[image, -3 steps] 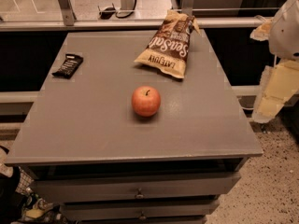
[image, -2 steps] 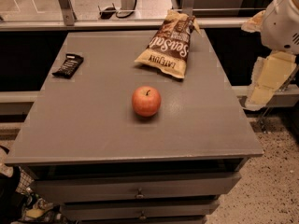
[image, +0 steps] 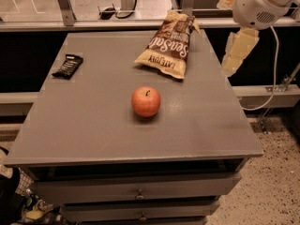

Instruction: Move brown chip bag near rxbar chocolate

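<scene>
Swinging in from the right since a second ago, your gripper [image: 239,50] is hanging just off the far right edge of the desk [image: 93,125], touching nothing; you cannot tell whether it is open or closed. You are looking at a task not yet begun. An apple [image: 146,101] is sitting nearest you. Farther back, the rxbar chocolate [image: 68,65] is lying flat by the left edge. Farthest, the brown chip bag [image: 168,46] is lying crinkled at the far right, well apart from the bar, tan band facing you.
</scene>
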`<control>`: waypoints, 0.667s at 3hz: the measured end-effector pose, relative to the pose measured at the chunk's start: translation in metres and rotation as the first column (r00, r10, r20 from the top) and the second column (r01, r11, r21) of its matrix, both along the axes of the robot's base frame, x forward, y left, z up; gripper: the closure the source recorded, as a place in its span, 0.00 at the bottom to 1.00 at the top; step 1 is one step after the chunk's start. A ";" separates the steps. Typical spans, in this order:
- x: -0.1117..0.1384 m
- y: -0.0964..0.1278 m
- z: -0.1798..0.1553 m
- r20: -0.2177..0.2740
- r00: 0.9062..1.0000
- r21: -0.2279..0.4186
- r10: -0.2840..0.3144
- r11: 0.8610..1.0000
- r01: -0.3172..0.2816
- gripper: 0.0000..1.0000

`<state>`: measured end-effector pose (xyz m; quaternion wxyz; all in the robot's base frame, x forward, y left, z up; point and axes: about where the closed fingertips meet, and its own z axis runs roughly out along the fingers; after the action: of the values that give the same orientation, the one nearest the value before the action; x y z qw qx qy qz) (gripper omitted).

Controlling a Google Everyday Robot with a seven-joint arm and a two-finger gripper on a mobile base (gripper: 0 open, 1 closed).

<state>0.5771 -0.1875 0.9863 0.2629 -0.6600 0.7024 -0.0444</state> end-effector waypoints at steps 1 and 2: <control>0.085 0.028 -0.029 0.016 1.000 0.015 0.004 1.000 -0.004 0.00; 0.086 0.030 -0.030 0.017 1.000 0.012 0.007 1.000 -0.007 0.00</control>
<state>0.6634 -0.1580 0.9565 0.2730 -0.6604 0.6981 -0.0447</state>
